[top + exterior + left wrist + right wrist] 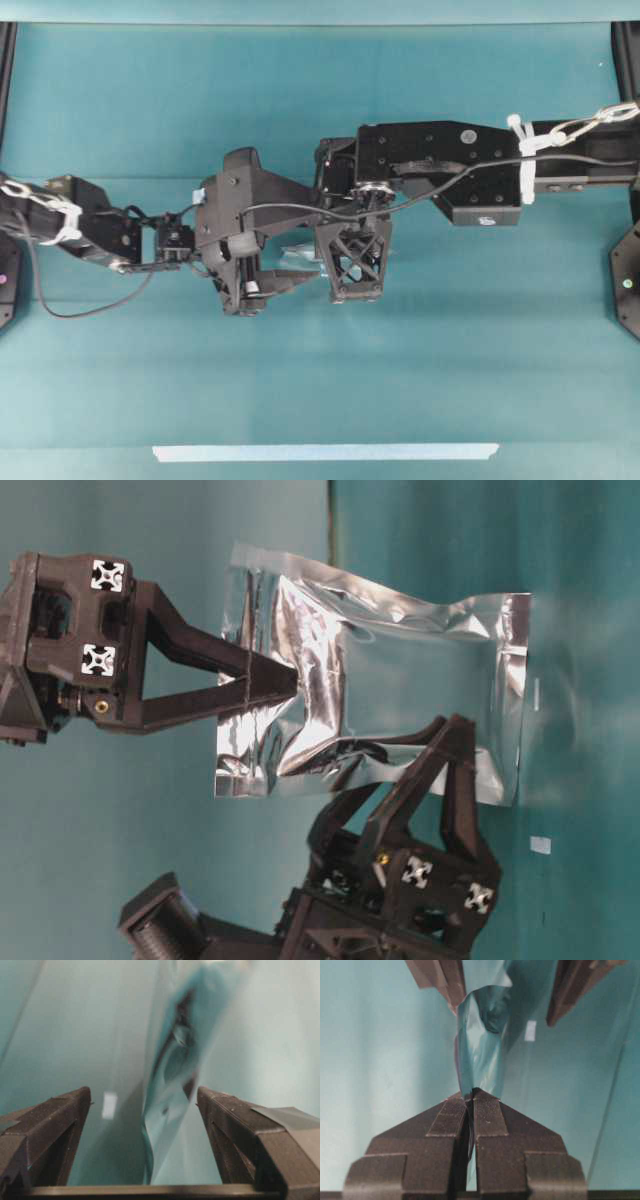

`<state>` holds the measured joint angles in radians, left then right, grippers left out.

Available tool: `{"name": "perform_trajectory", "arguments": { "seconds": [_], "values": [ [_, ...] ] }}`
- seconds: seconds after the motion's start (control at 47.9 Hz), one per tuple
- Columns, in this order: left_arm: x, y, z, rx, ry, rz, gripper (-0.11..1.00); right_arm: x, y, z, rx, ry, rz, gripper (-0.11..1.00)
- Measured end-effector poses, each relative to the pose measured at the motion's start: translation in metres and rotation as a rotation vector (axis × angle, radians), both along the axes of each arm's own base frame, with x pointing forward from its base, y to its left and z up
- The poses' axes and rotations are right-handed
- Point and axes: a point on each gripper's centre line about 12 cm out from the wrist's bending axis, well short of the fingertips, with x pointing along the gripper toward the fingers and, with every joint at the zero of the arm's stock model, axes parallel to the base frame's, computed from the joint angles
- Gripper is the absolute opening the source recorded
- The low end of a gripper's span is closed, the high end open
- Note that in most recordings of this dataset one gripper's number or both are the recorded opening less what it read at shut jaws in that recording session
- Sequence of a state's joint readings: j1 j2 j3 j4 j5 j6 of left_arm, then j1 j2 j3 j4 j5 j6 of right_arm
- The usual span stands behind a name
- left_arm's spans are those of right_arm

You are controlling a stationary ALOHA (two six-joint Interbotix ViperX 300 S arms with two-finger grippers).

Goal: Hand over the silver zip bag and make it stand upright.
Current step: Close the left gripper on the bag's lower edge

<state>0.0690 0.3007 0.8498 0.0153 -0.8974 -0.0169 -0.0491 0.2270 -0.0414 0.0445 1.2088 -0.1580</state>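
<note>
Overhead view: the teal table surface (120,380) fills the frame, with a pale-blue tape strip (325,452) along its near edge. The 2 arms meet above the centre. The silver zip bag (298,262) shows only as a sliver between the left gripper (262,285) and the right gripper (352,268).

Table-level view: the backdrop is plain teal. The bag (400,680) hangs clear of the surface, crinkled. The right gripper (290,680) is clamped on the bag's edge, jaws together. The left gripper (450,750) straddles another edge of the bag, jaws spread wide.

Left wrist view: the bag (172,1075) sits edge-on between the left gripper's fingers (65,1115), touching neither.

Right wrist view: the right gripper (471,1097) pinches the bag (480,1045); the left fingers (445,980) flank the bag's far end.
</note>
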Motion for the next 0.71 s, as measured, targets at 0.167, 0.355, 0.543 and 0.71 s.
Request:
{"name": "perform_trajectory", "arguments": {
  "seconds": [0.167, 0.355, 0.543, 0.71],
  "values": [
    [0.005, 0.0, 0.0, 0.001, -0.02, 0.0, 0.93, -0.001, 0.001, -0.001, 0.0, 0.003, 0.002, 0.03],
    [0.013, 0.001, 0.002, -0.002, -0.037, 0.001, 0.93, 0.0, 0.001, -0.001, 0.0, -0.002, 0.001, 0.03],
    [0.015, -0.002, -0.001, -0.026, -0.043, -0.001, 0.89, 0.001, 0.001, -0.001, 0.0, -0.008, 0.001, 0.03],
    [0.017, -0.006, -0.006, -0.032, -0.069, -0.011, 0.77, 0.001, 0.001, -0.001, 0.0, -0.009, -0.001, 0.03]
  ]
}}
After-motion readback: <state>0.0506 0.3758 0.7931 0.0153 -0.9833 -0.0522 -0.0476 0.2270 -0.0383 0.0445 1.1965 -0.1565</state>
